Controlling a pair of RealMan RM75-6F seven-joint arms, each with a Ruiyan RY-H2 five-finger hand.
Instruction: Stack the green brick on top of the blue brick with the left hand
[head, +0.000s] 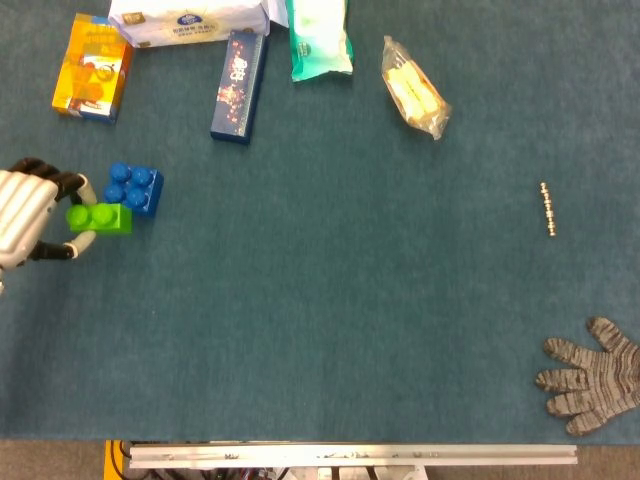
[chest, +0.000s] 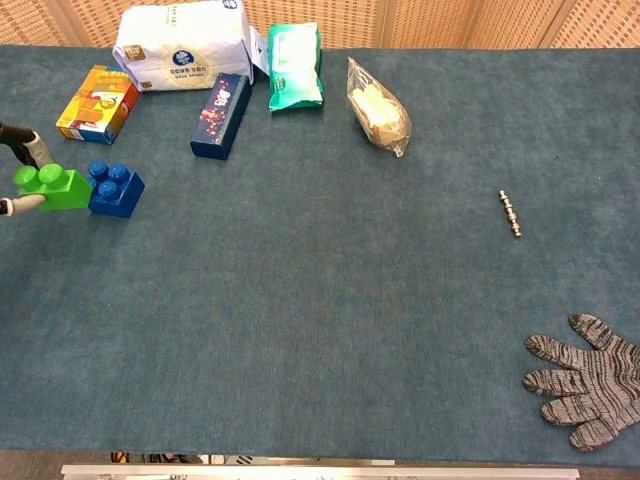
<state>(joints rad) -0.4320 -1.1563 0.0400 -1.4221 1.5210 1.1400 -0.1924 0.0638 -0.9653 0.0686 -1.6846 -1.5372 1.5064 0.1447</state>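
My left hand (head: 25, 215) is at the far left edge and pinches the green brick (head: 99, 216) between thumb and fingers. The brick is lifted off the cloth, studs up, and its right end overlaps the left side of the blue brick (head: 136, 189). In the chest view only the fingertips (chest: 30, 145) show at the frame edge, holding the green brick (chest: 50, 187) just left of the blue brick (chest: 113, 189). Neither view shows my right hand.
An orange box (head: 92, 68), a white tissue pack (head: 190, 22), a dark blue box (head: 239, 85), a green pack (head: 319, 40) and a snack bag (head: 413, 89) line the far edge. A metal bead chain (head: 547, 208) and a grey glove (head: 590, 375) lie at right.
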